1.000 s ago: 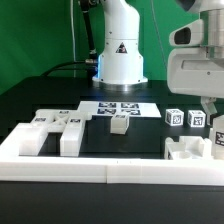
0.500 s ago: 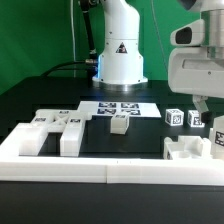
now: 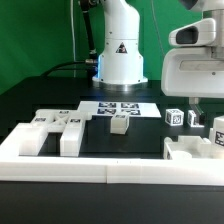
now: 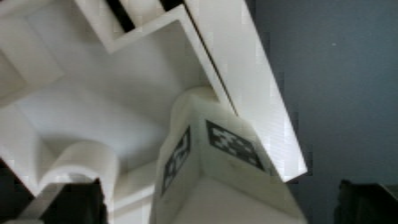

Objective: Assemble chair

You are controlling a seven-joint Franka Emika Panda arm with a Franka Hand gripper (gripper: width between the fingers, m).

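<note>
The chair is in loose white tagged parts. Two slabs (image 3: 60, 130) lie at the exterior view's left, and a small cube (image 3: 120, 124) sits in the middle. Two tagged cubes (image 3: 175, 117) (image 3: 195, 119) and a tagged leg (image 3: 218, 134) stand at the right, behind a notched block (image 3: 190, 150). My gripper (image 3: 207, 106) hangs over the right-hand parts. In the wrist view its dark fingers (image 4: 71, 205) stand wide on either side of a tagged white piece (image 4: 222, 160), with a gap on one side. White slabs (image 4: 231, 60) lie beyond it.
The robot base (image 3: 120, 50) stands at the back centre. The marker board (image 3: 118, 106) lies on the black table in front of it. A low white border wall (image 3: 110, 168) runs along the front edge.
My gripper has turned in place above the right-hand parts. The loose parts have not moved.
</note>
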